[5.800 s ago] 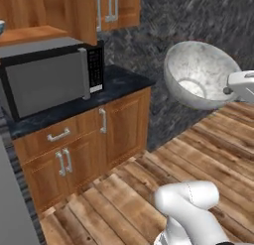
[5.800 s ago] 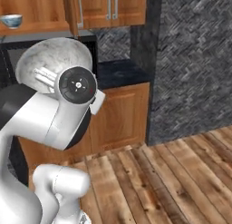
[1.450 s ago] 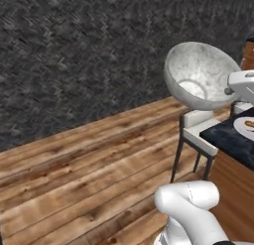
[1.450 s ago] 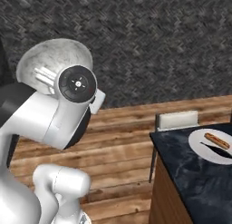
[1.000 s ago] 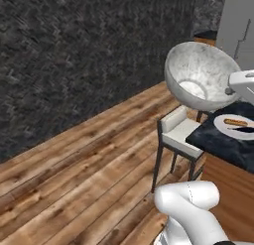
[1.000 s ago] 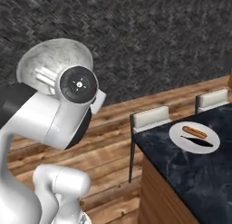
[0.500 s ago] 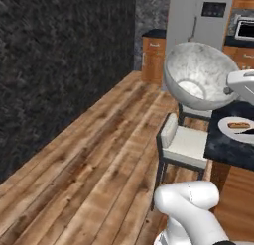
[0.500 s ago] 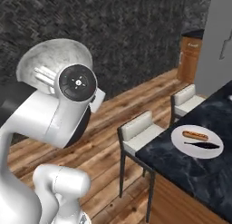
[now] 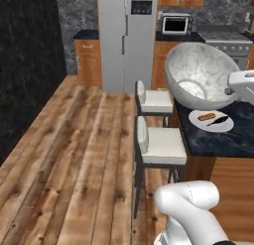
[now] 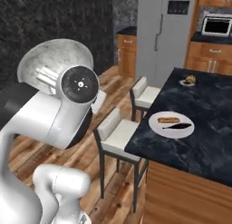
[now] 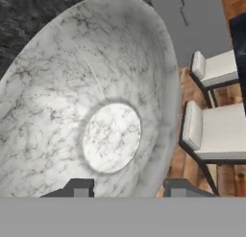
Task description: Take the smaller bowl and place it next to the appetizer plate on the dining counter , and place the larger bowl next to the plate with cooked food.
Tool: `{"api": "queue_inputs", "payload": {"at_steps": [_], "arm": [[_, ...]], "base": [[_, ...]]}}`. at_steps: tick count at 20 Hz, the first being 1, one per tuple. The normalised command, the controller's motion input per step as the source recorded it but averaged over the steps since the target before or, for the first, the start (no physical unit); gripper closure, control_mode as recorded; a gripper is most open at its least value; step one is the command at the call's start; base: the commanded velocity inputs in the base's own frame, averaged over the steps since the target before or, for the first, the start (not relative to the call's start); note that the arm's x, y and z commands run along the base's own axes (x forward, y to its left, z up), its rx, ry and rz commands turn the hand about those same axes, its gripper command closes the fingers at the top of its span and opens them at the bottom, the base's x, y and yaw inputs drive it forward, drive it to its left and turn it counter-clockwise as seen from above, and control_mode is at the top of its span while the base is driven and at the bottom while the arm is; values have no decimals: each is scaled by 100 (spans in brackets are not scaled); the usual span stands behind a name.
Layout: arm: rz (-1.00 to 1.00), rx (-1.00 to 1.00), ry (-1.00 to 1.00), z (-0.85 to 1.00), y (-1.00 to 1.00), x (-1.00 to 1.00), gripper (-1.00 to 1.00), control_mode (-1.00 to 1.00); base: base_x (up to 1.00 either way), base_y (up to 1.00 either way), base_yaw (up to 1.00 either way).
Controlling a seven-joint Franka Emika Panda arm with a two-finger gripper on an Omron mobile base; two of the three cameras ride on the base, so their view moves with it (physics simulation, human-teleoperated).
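Observation:
The larger bowl (image 9: 198, 75), grey-white marbled stone, hangs tilted in the air with my gripper (image 11: 127, 188) shut on its rim. One fingertip (image 11: 79, 188) sits inside the bowl (image 11: 96, 111) and the other outside. The bowl (image 10: 50, 55) rides high behind the arm's wrist. Just below and ahead lies the plate with cooked food (image 9: 211, 121) (image 10: 171, 120) on the dark marbled dining counter (image 10: 204, 146). The appetizer plate (image 10: 186, 81) sits farther along the counter. The smaller bowl is out of view.
Two white-cushioned stools (image 9: 161, 145) (image 9: 155, 101) stand along the counter's left side. A grey fridge (image 9: 126, 35), a microwave (image 9: 174, 25) and wooden cabinets line the back wall. A dark stone wall runs along the left, with open wooden floor (image 9: 74, 154) beside it.
The whole picture has swung round with the base: the dark wall slid left, and the counter, stools and fridge came into fuller view. The bowl stays held the same way.

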Motion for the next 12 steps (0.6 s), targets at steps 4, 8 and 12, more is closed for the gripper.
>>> {"api": "queue_inputs", "payload": {"at_steps": [4,8,12], "arm": [[0,0,0,0,0,0,100,100],[0,0,0,0,0,0,100,100],[0,0,0,0,0,0,100,100]], "base": [[55,75,-56],[55,55,-58],[59,31,-59]]}}
